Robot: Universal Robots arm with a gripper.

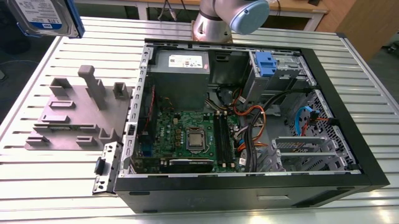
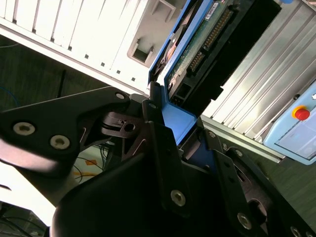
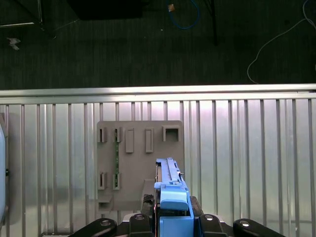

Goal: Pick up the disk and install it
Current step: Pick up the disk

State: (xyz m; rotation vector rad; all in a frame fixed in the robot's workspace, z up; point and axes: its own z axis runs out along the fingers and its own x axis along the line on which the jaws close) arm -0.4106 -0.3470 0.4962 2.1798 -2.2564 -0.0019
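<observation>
The disk (image 1: pixel 44 16), silver-grey with a white-and-blue label and a blue bracket, hangs high above the table's far corner at the exterior view's left. In the second wrist view my gripper (image 2: pixel 185 133) is shut on the disk (image 2: pixel 207 34) at its blue bracket end, with a black finger on either side. The first wrist view shows the disk (image 3: pixel 170 190) edge-on in the gripper (image 3: pixel 173 219), above a grey holder block (image 3: pixel 138 163). The open computer case (image 1: pixel 349 140) lies on the table, with a blue-latched drive bay (image 1: pixel 265 63) at its far corner.
The grey holder block (image 1: pixel 74 112) with upright slots stands beside the case at the exterior view's left. The arm's base (image 1: pixel 215 23) rises behind the case. The slatted metal table (image 1: pixel 56 182) ends at a dark floor with cables (image 3: pixel 276 44). A pendant with a red button (image 2: pixel 300 113) lies nearby.
</observation>
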